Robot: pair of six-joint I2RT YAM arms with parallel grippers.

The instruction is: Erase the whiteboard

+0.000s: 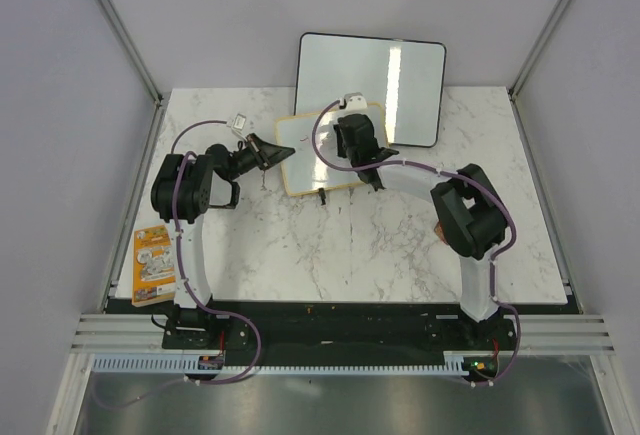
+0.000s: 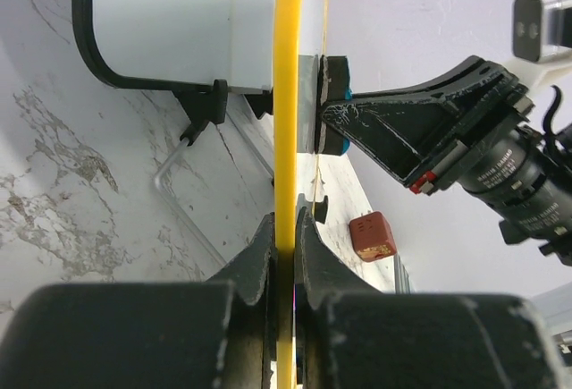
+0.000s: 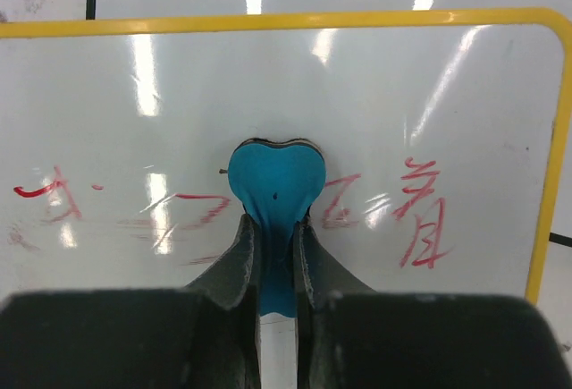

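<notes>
As I hold it now: the small white board with a thin yellow wooden frame and rounded corners [image 1: 305, 155] stands just in front of the large black-framed white board [image 1: 400, 75], overlapping that board's lower left corner in the top view.
Left fingers: my left gripper [image 2: 286, 228] is pinched tight on the yellow frame edge, one finger on each face.
Right fingers: my right gripper [image 3: 275, 237] is clamped on a blue heart-shaped eraser [image 3: 273, 179], which is pressed flat against the writing face.
Red handwriting [image 3: 420, 219]: faint and streaky beside the eraser, crisp farther to the right.
Handling: I judge the panel light, stiff and slick. It would swing under a push, so I should grip the frame, never the glossy face, and brace against the wiping pressure.
</notes>
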